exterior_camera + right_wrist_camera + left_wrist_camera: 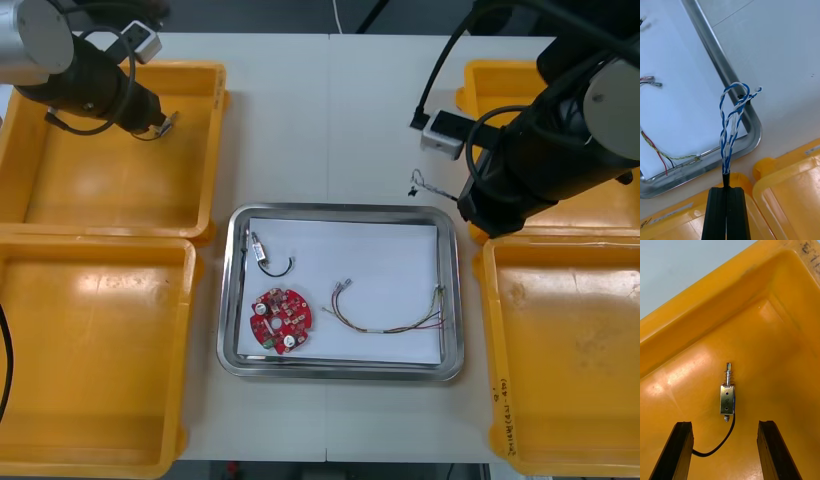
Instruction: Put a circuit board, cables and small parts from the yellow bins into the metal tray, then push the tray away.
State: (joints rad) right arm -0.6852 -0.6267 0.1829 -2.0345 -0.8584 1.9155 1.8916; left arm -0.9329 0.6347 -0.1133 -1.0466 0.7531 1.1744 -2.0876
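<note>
Metal tray [227, 300]: circuit board [281, 319], cables [386, 329] | yellow bin [767, 345]: small metal part [727, 400]

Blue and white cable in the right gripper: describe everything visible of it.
The twisted blue and white cable is doubled into loops, one free end white. A black sleeve binds its base, pinched in the shut right gripper. It juts from the fingertips over the corner rim of the metal tray; nothing else seems to touch it.

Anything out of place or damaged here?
Nothing stands out. Circuit board, black cable and red and yellow cable lie inside the tray; right gripper holds a blue and white cable near the tray's corner; left gripper open over a small metal part in a bin.
</note>
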